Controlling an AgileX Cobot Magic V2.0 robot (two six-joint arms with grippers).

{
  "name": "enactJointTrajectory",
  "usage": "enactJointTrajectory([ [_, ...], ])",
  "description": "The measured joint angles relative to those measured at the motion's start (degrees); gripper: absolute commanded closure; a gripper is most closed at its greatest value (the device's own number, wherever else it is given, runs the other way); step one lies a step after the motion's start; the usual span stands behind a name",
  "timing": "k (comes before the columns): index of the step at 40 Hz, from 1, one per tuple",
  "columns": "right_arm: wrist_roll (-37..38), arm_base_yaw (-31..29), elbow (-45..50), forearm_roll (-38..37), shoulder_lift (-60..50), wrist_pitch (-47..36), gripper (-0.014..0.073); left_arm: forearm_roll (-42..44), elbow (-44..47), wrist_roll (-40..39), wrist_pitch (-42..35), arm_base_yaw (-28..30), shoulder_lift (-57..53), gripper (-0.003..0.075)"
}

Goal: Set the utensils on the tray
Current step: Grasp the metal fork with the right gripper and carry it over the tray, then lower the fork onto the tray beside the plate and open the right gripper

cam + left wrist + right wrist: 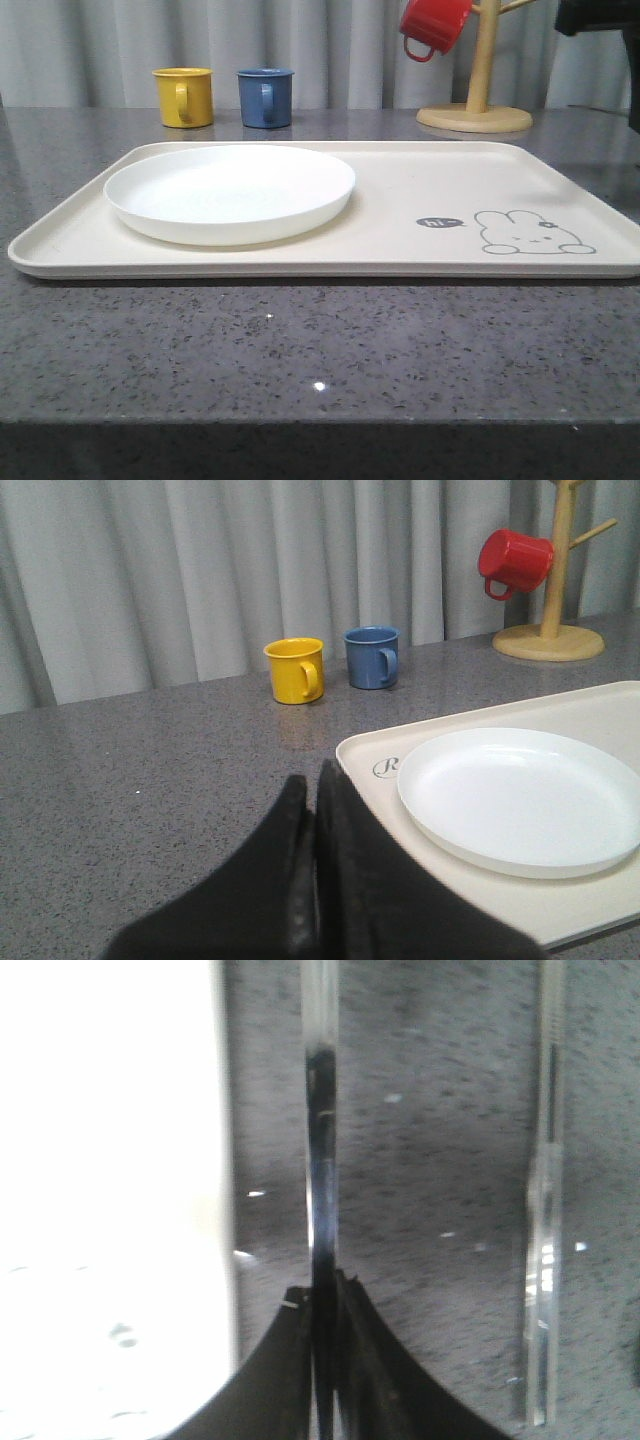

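Note:
The cream tray point(400, 190) with a grey rabbit drawing lies across the middle of the table. A round white plate point(230, 190) rests on its left part. In the left wrist view my left gripper point(313, 780) is shut with nothing in it, hovering by the tray's point(365, 755) near left corner, beside the plate point(520, 795). My right gripper point(325, 1285) is shut on a slim steel utensil point(320, 1130) that sticks out ahead over the grey table; its ends are hidden. A second slim steel utensil point(543, 1220) lies on the table beside it. The bright tray edge point(110, 1160) is on the other side.
A yellow mug point(184, 96) and a blue mug point(265, 96) stand behind the tray. A red mug point(433, 24) hangs on a wooden mug stand point(476, 112) at the back right. A dark part of an arm point(600, 15) shows at the far right.

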Motion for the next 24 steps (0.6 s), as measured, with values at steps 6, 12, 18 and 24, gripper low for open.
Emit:
enactJointTrajectory([
  [6,7.6,8.6,-1.7,-0.9,0.0,-0.1,0.0607,0.0,0.0,0.0,0.0,0.0,0.0,0.0738],
  [12,12.6,15.1,-3.3,-0.9,2.5,-1.5,0.0607,0.0,0.0,0.0,0.0,0.0,0.0,0.0738],
  [18,14.7,18.4,-6.9,0.3,7.1,-1.9,0.0607,0.0,0.0,0.0,0.0,0.0,0.0,0.0738],
  [24,17.3,18.6,-9.8,1.2,11.1,-2.4,0.0607,0.0,0.0,0.0,0.0,0.0,0.0,0.0738],
])
